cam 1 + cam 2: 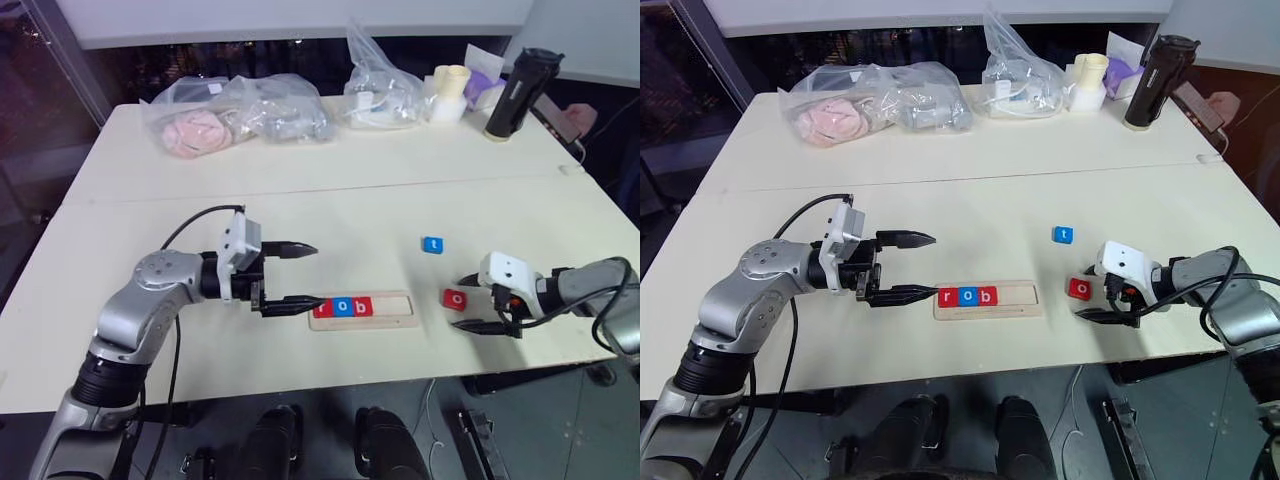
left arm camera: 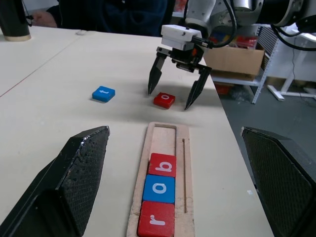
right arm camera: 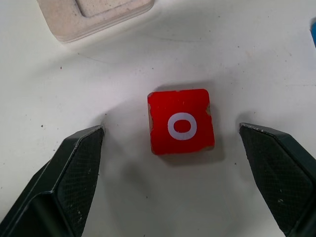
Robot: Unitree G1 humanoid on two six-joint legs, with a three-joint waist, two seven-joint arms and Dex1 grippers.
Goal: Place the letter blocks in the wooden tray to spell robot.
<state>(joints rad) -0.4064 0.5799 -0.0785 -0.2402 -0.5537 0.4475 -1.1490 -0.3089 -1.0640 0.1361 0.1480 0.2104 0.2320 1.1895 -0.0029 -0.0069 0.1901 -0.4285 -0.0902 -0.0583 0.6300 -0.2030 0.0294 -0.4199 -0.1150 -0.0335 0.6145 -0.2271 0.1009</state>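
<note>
Both head cameras look down from above the tabletop (image 1: 400, 190), sharing nearly the same wide scene. The left wrist camera sits low, facing along the wooden tray (image 2: 163, 177) toward the right end effector (image 2: 174, 96) — the right wrist camera hangs close over the red o block (image 3: 180, 121), which all views share.

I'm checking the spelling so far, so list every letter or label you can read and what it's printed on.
"r" on the red block at the wooden tray's end.
"o" on the blue block next to it.
"b" on the red block third in the tray.
"o" on the loose red block on the table.
"t" on the loose blue block.
Nothing on the bags or bottle is readable.
</note>
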